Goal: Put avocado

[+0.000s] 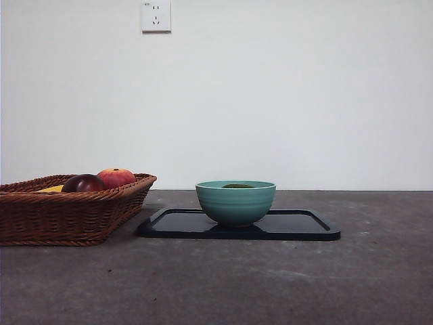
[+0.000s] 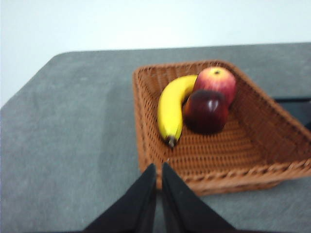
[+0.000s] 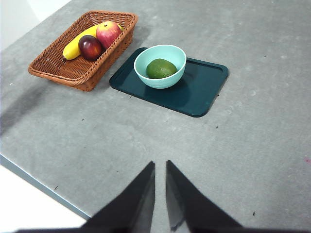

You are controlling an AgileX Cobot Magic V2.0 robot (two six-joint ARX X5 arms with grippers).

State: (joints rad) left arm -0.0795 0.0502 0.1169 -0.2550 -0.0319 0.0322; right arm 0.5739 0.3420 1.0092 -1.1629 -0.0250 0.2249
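Wicker basket [image 1: 67,217], coarse woven. Bowl [image 1: 235,202] glazed ceramic, smooth. Tray [image 1: 298,225] glossy, dark. Avocado [image 3: 161,68] dull-skinned. Tabletop [image 1: 270,284] matt grey.

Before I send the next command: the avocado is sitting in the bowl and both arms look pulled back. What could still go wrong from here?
1. The avocado lies in the teal bowl, which only rests on the dark tray; a sideways nudge might slide or tip it.
2. The wicker basket stands right beside the tray, so a reach for one could clip the other.
3. The left gripper hangs short of the basket's rim, jaws nearly closed; moving forward too low could catch the wicker.
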